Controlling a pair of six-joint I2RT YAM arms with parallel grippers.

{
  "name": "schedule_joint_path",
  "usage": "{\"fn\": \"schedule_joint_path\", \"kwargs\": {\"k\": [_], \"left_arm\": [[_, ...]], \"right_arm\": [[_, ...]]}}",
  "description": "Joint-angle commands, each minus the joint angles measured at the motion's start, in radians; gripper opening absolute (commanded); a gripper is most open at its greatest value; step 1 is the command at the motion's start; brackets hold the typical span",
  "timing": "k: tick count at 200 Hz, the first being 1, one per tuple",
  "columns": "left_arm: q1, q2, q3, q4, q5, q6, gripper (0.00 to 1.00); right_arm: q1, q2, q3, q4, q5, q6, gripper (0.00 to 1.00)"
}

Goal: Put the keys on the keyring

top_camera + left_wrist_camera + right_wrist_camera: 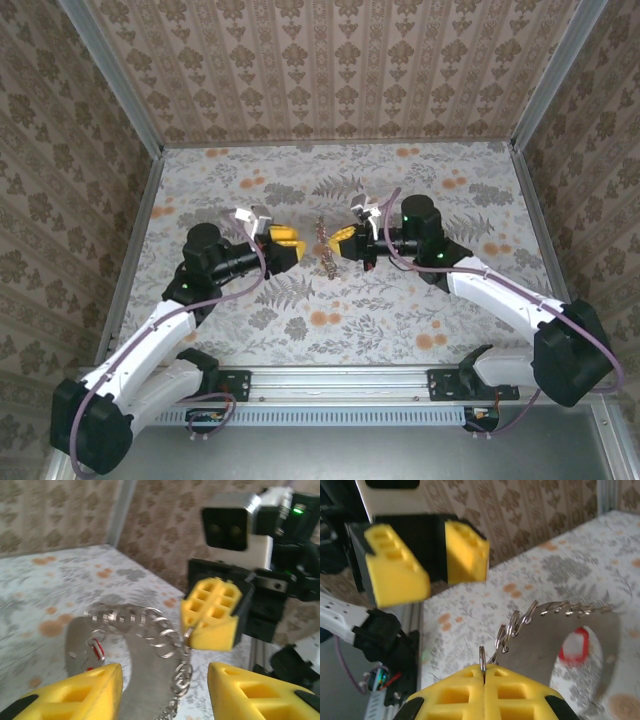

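The right gripper [484,682] is seen clamped tight on an end ring of the keyring [517,622]. From its fingertips a chain of small rings and a grey band bearing a red tag [575,645] are trailed over the flowered table [560,565]. The left gripper [165,690] is held partly open directly opposite, with nothing gripped. The chain is seen just ahead of its yellow fingers [85,690], in line with their gap. Single keys cannot be made out.

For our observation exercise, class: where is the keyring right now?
Top view: the keyring hangs above the table, centrally, pinched by the shut right claw, with the left claw open beside it.
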Motion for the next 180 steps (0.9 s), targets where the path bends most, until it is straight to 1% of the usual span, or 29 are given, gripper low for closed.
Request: {"fn": "schedule_joint_path", "kwargs": {"k": [1,28,73,118,143,156,174,180], "left_arm": [[-0.033,0.019,0.038,0.056,0.083,0.065,0.47],[-0.070,0.048,0.082,0.020,0.099,0.111,0.43],[-0.087,0.060,0.105,0.029,0.113,0.137,0.41],[-0.094,0.061,0.122,0.004,0.109,0.174,0.41],[-0.103,0.059,0.127,-0.008,0.115,0.197,0.41],[-0.112,0.061,0.135,-0.043,0.114,0.227,0.43],[-0.124,0.057,0.146,-0.086,0.115,0.275,0.52],[-0.129,0.056,0.149,-0.101,0.114,0.291,0.53]], "right_arm": [[-0.005,-0.037,0.000,0.132,-0.095,0.079,0.00],[-0.007,-0.049,-0.007,0.181,-0.117,0.120,0.00],[-0.008,-0.057,-0.010,0.197,-0.155,0.131,0.00],[-0.007,-0.069,-0.028,0.236,-0.175,0.134,0.00],[-0.004,-0.088,-0.052,0.243,-0.168,0.105,0.00],[-0.002,-0.102,-0.063,0.250,-0.164,0.085,0.00],[0.005,-0.120,-0.081,0.263,-0.157,0.056,0.00],[0.008,-0.126,-0.086,0.263,-0.152,0.040,0.00]]}}
